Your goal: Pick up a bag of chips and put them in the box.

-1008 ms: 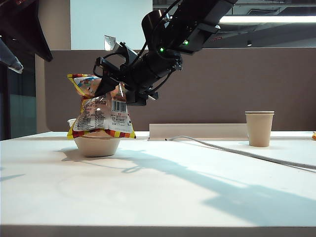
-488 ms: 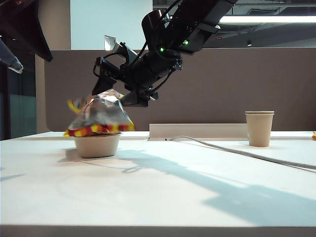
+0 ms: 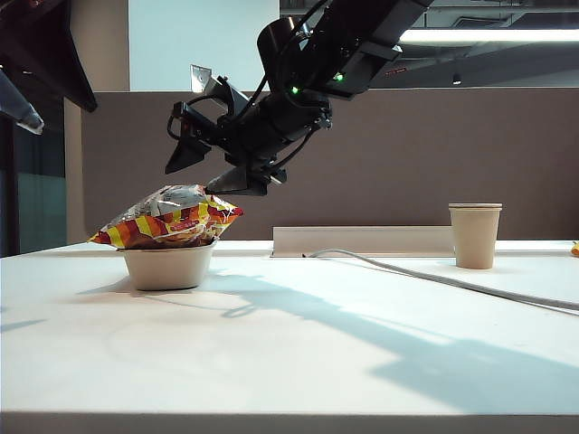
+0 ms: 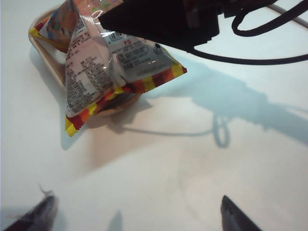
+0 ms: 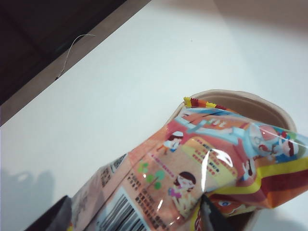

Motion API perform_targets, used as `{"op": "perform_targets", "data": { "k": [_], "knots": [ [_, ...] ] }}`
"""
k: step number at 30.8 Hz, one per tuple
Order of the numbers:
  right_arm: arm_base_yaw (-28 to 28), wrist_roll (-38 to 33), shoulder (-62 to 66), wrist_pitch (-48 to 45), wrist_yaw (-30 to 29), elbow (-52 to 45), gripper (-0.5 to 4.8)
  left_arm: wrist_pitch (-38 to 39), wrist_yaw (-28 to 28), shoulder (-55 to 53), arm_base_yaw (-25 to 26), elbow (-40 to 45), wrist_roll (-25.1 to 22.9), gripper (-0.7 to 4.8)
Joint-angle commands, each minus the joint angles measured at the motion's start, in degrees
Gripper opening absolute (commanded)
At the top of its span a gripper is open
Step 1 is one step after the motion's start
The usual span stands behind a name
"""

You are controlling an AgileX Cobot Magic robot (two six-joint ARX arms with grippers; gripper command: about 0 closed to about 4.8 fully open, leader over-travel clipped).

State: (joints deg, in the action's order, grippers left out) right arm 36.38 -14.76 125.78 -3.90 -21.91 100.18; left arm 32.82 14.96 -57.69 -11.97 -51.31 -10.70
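Chips bag [image 3: 168,218] dropped onto box [image 3: 168,268]; white table [image 3: 298,344].

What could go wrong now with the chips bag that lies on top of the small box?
1. The bag of chips is wider than the box and lies across its rim, overhanging both sides, so it may slide off onto the table.
2. The right end effector hangs open close above the bag; when it pulls away, a finger may catch the bag and drag it off.
3. The box looks light, so a push may tip it.

The left end effector is open, apart from the bag.
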Motion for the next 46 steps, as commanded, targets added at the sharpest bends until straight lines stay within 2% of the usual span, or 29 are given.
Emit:
{"op": "perform_targets", "data": {
  "k": [1,5,9,17,20,29,32,39,46],
  "knots": [
    [0.0,-0.1,-1.3,-0.6,-1.3,0.6,3.37,-0.4,0.4,0.2,0.0,0.0,0.0,4.40],
    [-0.2,1.0,-4.5,0.3,-1.4,0.6,3.38,-0.6,0.5,0.2,0.0,0.0,0.0,4.40],
    [-0.3,5.9,-8.7,5.0,-0.7,0.6,3.38,-1.1,0.5,0.2,0.0,0.0,0.0,4.40],
    [-1.1,16.4,-20.3,25.8,8.2,0.5,3.37,-1.7,0.5,0.2,0.0,0.0,0.2,4.40],
    [-1.6,17.8,-24.3,31.7,8.3,0.5,3.37,-1.7,1.5,0.2,0.0,0.0,0.7,4.40],
    [-1.7,18.0,-36.9,40.2,8.3,0.5,3.37,-3.8,10.3,1.9,0.0,0.0,6.7,4.40],
    [-1.7,18.0,-42.1,42.0,8.4,0.5,3.37,-4.9,10.4,4.4,0.0,0.0,8.2,4.40],
    [-1.7,19.3,-52.3,47.5,12.9,-0.5,3.37,-6.3,10.9,14.5,0.0,0.0,10.5,4.40],
    [-1.7,17.2,-65.4,46.0,16.2,-13.8,3.37,-5.9,10.8,26.1,0.0,0.0,13.8,4.40]
  ]
}}
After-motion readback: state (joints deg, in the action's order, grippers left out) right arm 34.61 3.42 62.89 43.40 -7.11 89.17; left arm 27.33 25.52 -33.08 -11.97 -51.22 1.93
